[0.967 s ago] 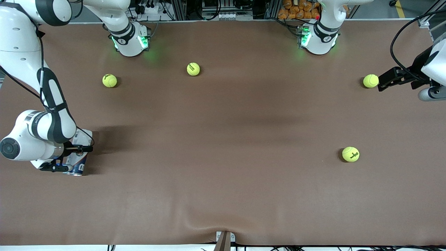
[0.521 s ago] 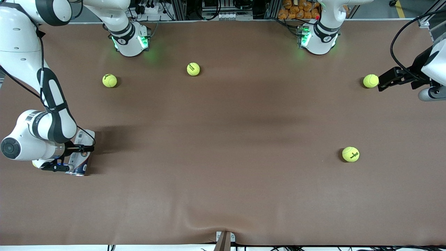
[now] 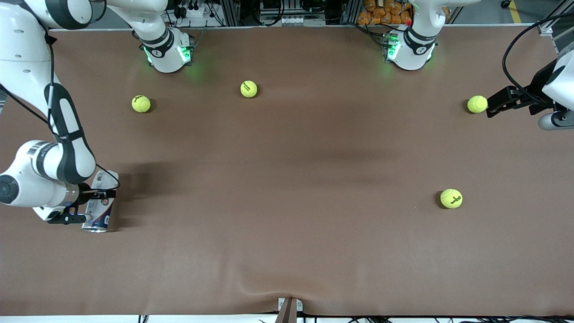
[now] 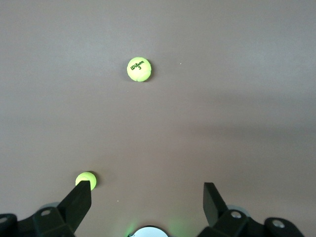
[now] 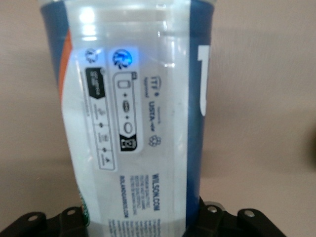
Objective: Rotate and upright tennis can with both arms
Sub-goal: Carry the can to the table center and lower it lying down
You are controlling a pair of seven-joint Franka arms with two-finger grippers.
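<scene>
the can (image 3: 99,207) lies at the right arm's end of the table (image 3: 287,242), low and tipped, its metal rim toward the front camera. parts of it are covered there by the right gripper's fingers, but most of its length and the rim show. the right gripper (image 3: 85,207) straddles it from the side, jaws closed onto its body, one finger on each flank. in the right wrist view the can (image 5: 133,118) fills the picture; its top end is cut off by the edge, its base is hidden between the jaw mounts, and the small print is only partly readable.

the left gripper (image 3: 495,104) waits at the left arm's end of the table, most of its arm cut off at the picture's edge. in the left wrist view its jaws (image 4: 145,197) stand wide apart, holding nothing; only the fingertips and mounts show.

four balls lie on the table: one (image 3: 477,104) just beside the left gripper's tip, whether touching i cannot tell; one (image 3: 451,198) nearer the front camera; one (image 3: 248,89) near the right arm's base; one (image 3: 141,103) beside it, toward the right arm's end. the left wrist view shows two balls, one (image 4: 138,69) in full and one (image 4: 85,178) partly hidden by a fingertip.
</scene>
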